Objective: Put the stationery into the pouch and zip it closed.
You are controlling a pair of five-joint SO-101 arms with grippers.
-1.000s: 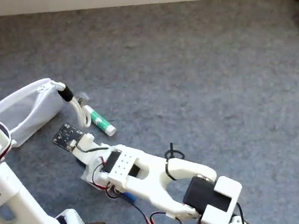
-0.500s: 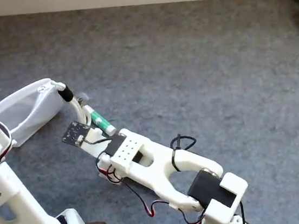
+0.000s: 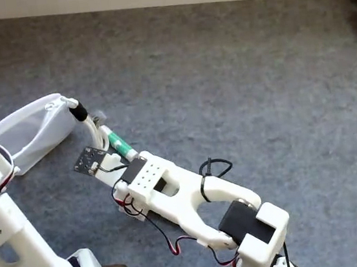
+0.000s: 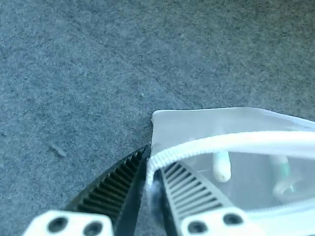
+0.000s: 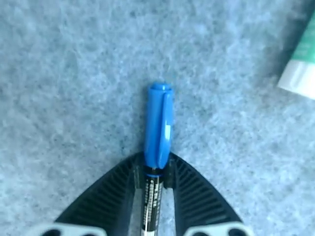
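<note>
Between the jaws of the right gripper [image 5: 156,164] sits a blue-capped marker pen [image 5: 157,123] with a black barrel. It is clamped just behind the cap and points away from the wrist over the grey carpet [image 5: 59,59]. A green-and-white tube [image 5: 299,66] lies near the pen at the upper right of that wrist view, not touching it. Further out, at the upper left of the high view, lies the translucent white zip pouch [image 3: 32,132], its right end close to the tube. The left gripper [image 4: 152,162] pinches one corner of the pouch's zip edge. The step in hand looks like gripping the pen on the carpet. Next, the pen must line up with the mouth and slide inside before release. The tube and the zipping appear left to do.
</note>
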